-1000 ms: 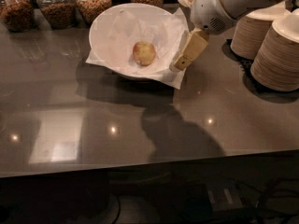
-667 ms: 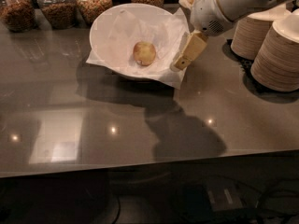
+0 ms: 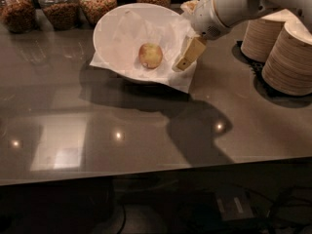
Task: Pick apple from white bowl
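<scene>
The apple (image 3: 151,55), small and yellowish with a reddish blush, lies in the middle of the white bowl (image 3: 112,21), which is lined with crinkled white paper whose corners hang over the rim. My gripper (image 3: 183,36) is at the bowl's right rim, to the right of the apple and apart from it. One beige finger (image 3: 190,53) slants down over the paper at the rim, and the other shows near the far rim. The gripper is open and empty.
Several glass jars of nuts and grains (image 3: 97,1) stand behind the bowl. Stacks of beige paper bowls (image 3: 290,57) stand at the right on a dark mat. The table's front edge (image 3: 156,172) runs across the lower part of the view.
The gripper has edged slightly left toward the apple. The apple and bowl have not moved.
</scene>
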You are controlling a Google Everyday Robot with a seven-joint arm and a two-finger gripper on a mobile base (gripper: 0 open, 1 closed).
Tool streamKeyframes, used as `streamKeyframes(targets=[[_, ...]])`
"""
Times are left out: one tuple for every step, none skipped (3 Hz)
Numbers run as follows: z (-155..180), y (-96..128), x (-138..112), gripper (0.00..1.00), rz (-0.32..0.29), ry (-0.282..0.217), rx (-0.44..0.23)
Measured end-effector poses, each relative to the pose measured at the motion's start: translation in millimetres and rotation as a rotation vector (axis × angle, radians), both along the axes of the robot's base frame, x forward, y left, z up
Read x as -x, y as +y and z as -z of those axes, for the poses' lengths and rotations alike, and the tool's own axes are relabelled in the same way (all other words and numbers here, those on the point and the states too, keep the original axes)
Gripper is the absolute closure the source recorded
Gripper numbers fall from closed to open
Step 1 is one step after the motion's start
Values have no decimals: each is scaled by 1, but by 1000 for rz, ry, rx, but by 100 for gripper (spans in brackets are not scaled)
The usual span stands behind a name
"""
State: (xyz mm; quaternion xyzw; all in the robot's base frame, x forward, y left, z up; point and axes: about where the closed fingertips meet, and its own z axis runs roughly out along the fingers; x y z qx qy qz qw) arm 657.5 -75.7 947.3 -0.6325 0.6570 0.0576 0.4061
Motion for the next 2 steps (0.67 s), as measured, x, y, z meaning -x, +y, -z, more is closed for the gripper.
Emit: streamKeyframes(targets=[[11, 12, -23, 0, -15, 11, -18], [18, 24, -38, 19, -29, 20, -32]])
